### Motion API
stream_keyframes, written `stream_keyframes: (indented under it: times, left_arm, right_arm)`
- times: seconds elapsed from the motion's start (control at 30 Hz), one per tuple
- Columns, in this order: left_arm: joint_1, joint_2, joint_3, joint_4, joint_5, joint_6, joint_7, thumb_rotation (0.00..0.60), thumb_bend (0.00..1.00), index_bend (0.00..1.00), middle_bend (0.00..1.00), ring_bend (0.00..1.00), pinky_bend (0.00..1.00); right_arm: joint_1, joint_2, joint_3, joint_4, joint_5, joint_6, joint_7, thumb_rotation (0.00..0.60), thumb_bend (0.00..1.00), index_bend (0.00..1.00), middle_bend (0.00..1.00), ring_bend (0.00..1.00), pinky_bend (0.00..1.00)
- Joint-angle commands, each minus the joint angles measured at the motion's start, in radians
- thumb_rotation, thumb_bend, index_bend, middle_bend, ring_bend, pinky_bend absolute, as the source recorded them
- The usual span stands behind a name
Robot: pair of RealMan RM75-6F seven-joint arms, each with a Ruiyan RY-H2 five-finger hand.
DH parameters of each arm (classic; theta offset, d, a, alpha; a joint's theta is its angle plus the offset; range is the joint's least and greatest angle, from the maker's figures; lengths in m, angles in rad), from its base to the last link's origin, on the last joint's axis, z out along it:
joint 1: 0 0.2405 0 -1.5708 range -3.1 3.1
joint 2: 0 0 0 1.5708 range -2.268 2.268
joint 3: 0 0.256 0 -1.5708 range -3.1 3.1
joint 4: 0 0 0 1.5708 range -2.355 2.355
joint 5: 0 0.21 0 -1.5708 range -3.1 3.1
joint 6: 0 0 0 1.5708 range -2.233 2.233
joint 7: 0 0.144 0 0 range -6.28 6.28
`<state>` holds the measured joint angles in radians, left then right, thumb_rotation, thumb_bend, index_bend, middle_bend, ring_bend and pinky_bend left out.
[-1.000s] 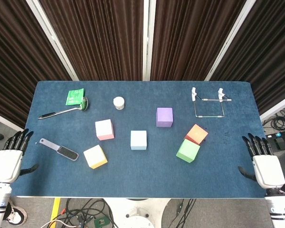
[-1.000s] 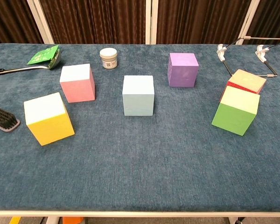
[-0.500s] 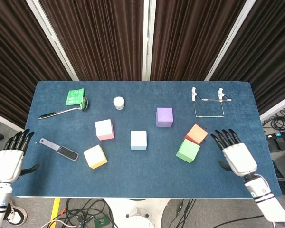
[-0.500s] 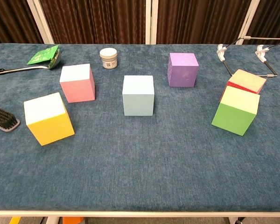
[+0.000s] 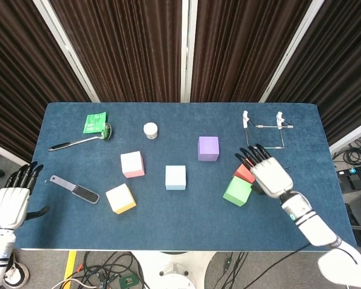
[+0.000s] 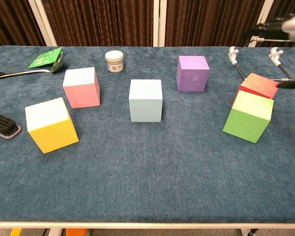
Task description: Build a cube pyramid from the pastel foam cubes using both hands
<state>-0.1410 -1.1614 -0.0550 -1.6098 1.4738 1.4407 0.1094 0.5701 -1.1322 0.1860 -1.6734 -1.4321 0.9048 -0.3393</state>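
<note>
Above red cube (image 5: 244, 173), open right robot hand (image 5: 266, 173)

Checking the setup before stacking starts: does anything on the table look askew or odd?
The red cube and green cube sit turned at an angle, pressed close together, unlike the squarer blue cube and purple cube.

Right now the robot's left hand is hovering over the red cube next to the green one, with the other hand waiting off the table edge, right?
Not quite: it is the right hand that hangs over the red cube beside the green cube. The left hand is the one off the table edge. The head view shows both.
</note>
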Motion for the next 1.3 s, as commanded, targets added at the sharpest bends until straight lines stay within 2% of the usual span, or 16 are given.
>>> stream_keyframes:
  times: [0.03,0.2,0.37,0.6,0.77,0.87,1.0,1.2,1.3]
  left_arm:
    - [0.001,-0.003,0.001,0.007,-0.002,0.000,-0.007,0.600,0.00,0.05,0.03,0.02,0.14]
    - [0.006,-0.004,0.003,0.026,-0.011,-0.003,-0.030,0.600,0.00,0.05,0.03,0.02,0.14]
    - [0.010,0.000,0.006,0.041,-0.012,-0.003,-0.051,0.600,0.00,0.05,0.03,0.02,0.14]
    - [0.005,0.010,0.004,0.052,-0.006,-0.008,-0.069,0.600,0.00,0.05,0.03,0.02,0.14]
    - [-0.001,0.006,0.005,0.065,-0.009,-0.021,-0.079,0.600,0.00,0.05,0.03,0.02,0.14]
    - [-0.002,0.002,0.006,0.073,-0.010,-0.025,-0.084,0.600,0.00,0.05,0.03,0.02,0.14]
    - [-0.002,-0.001,0.007,0.080,-0.013,-0.028,-0.089,0.600,0.00,0.05,0.03,0.02,0.14]
    - [-0.002,-0.015,0.007,0.091,-0.022,-0.035,-0.089,0.600,0.00,0.05,0.03,0.02,0.14]
    - [-0.002,-0.013,0.008,0.088,-0.017,-0.031,-0.086,0.600,0.00,0.05,0.03,0.02,0.14]
  right_arm:
    - [0.085,-0.070,0.057,0.060,0.129,-0.093,-0.022,0.600,0.13,0.00,0.04,0.00,0.00]
    - [0.194,-0.171,0.093,0.158,0.293,-0.172,-0.086,0.600,0.10,0.00,0.05,0.00,0.00]
    - [0.295,-0.255,0.097,0.272,0.450,-0.252,-0.124,0.600,0.10,0.00,0.06,0.00,0.00]
    - [0.376,-0.350,0.096,0.370,0.569,-0.265,-0.115,0.600,0.10,0.00,0.08,0.00,0.00]
    - [0.408,-0.393,0.087,0.421,0.626,-0.265,-0.105,0.600,0.10,0.00,0.09,0.00,0.00]
    - [0.424,-0.412,0.077,0.447,0.646,-0.257,-0.109,0.600,0.11,0.00,0.15,0.00,0.00]
    - [0.432,-0.435,0.062,0.471,0.636,-0.226,-0.107,0.600,0.15,0.00,0.27,0.00,0.00]
    - [0.439,-0.459,0.038,0.507,0.622,-0.220,-0.104,0.600,0.19,0.00,0.31,0.00,0.00]
    - [0.434,-0.468,0.042,0.510,0.600,-0.198,-0.079,0.600,0.21,0.00,0.35,0.00,0.00]
